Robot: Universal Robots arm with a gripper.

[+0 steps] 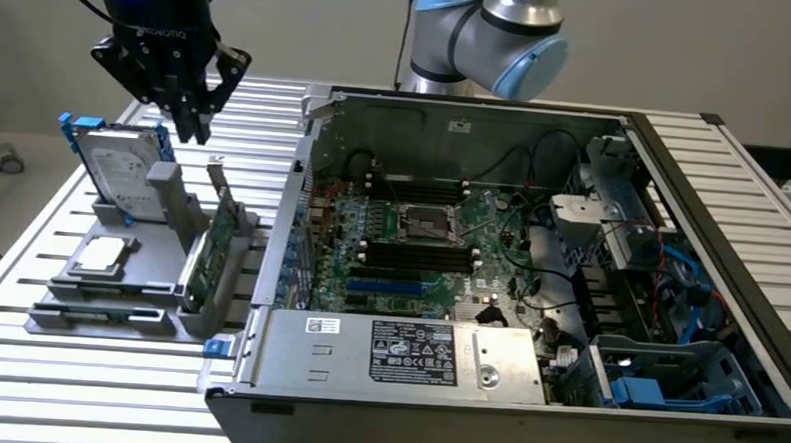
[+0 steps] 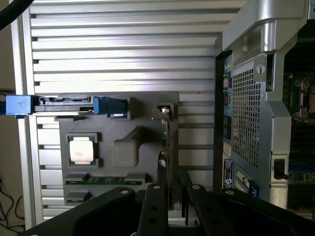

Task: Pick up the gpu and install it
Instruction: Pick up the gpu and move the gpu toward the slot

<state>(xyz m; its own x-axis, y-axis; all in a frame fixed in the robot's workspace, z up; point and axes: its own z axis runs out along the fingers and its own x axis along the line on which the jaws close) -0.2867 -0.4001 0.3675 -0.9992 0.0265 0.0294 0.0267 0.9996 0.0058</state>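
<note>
**Exterior view.** Black gripper (image 1: 195,126) hangs high at eleven o'clock of the open black-and-silver computer case (image 1: 493,436). Its fingers (image 1: 174,97) point down and hold nothing, to the right of the silver hard drive in its blue frame (image 1: 114,169). The gpu (image 1: 203,253), a thin green circuit-board card with a silver end bracket, stands on edge in the grey plastic holder (image 1: 98,321). The holder sits on the slatted metal tabletop (image 1: 80,398), at nine o'clock of the case. The card is at five o'clock of the gripper, well apart from it.

Judgement: this is the approach. Done well, it means centring over the card's upper edge with the fingers straddling its thin axis. The descent should then be straight, clear of the drive and the case wall.

Card's lower edge is sunk in the holder; its far face is hidden.

**Wrist view.** Fingers (image 2: 152,211) stand partly open with a gap between them, and nothing is gripped. The gpu (image 2: 167,142) shows edge-on, roughly in line with that gap, beyond the tips. Its faces are unreadable. The case's perforated wall (image 2: 246,113) hides most of the inside, expansion slots included.
</note>
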